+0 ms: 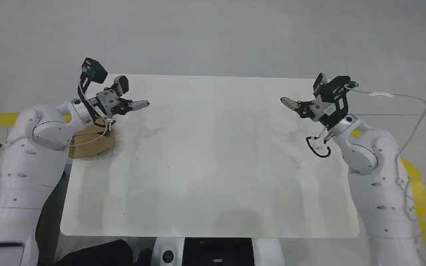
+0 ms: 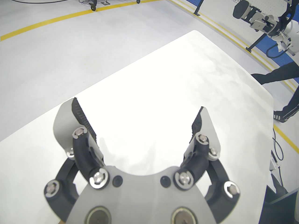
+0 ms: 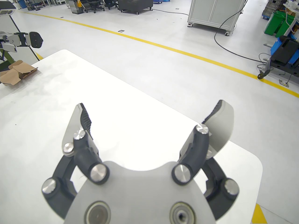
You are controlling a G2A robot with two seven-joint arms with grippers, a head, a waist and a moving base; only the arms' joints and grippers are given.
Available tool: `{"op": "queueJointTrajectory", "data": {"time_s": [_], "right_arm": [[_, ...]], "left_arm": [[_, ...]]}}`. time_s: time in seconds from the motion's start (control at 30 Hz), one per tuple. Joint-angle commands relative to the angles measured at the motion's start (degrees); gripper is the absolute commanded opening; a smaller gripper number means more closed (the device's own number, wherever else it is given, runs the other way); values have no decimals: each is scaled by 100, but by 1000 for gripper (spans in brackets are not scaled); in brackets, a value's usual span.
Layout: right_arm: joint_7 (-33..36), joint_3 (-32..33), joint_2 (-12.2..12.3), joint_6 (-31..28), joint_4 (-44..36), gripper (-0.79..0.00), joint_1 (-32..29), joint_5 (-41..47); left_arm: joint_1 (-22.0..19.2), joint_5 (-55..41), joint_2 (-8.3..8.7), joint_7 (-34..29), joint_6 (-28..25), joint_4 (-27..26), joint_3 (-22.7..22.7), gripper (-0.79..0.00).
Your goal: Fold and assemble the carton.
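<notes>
The carton [image 1: 90,142] is a brown cardboard piece lying partly folded at the left edge of the white table [image 1: 213,173], partly hidden under the left arm. In the right wrist view the carton [image 3: 16,73] lies far off at the table's edge, flaps loose. My left gripper [image 1: 133,94] hovers open just beyond the carton, above the table's far left corner; its fingers [image 2: 79,117] hold nothing. My right gripper [image 1: 303,91] is open over the far right corner, far from the carton, its fingers [image 3: 81,117] bare.
The table's rounded corners and edges lie close to both grippers. The wide middle of the tabletop [image 2: 163,89] is bare white. A black cable loop [image 1: 318,146] hangs at the right arm.
</notes>
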Motion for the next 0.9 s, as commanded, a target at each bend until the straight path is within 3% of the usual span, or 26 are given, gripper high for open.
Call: {"op": "queueJointTrajectory", "data": {"time_s": [0.0, 0.33, 0.43, 0.67, 0.87], "right_arm": [[0, 0, 0, 0, 0, 0, 0, 0], [0, 0, 0, 0, 0, -1, 0, 0], [0, 0, 0, 0, 0, 0, 0, 0], [0, 0, 0, 0, 0, 0, 0, 0], [0, 0, 0, 0, 0, 0, 0, 0]], "left_arm": [[0, 0, 0, 0, 0, 0, 0, -1], [0, 0, 0, 0, 0, 0, 0, 0], [74, -344, -19, 11, 283, 85, 4, 0], [46, -1205, -3, -736, 727, 338, -74, 0], [38, -2537, 64, -1709, 1021, 663, -360, 0]]}}
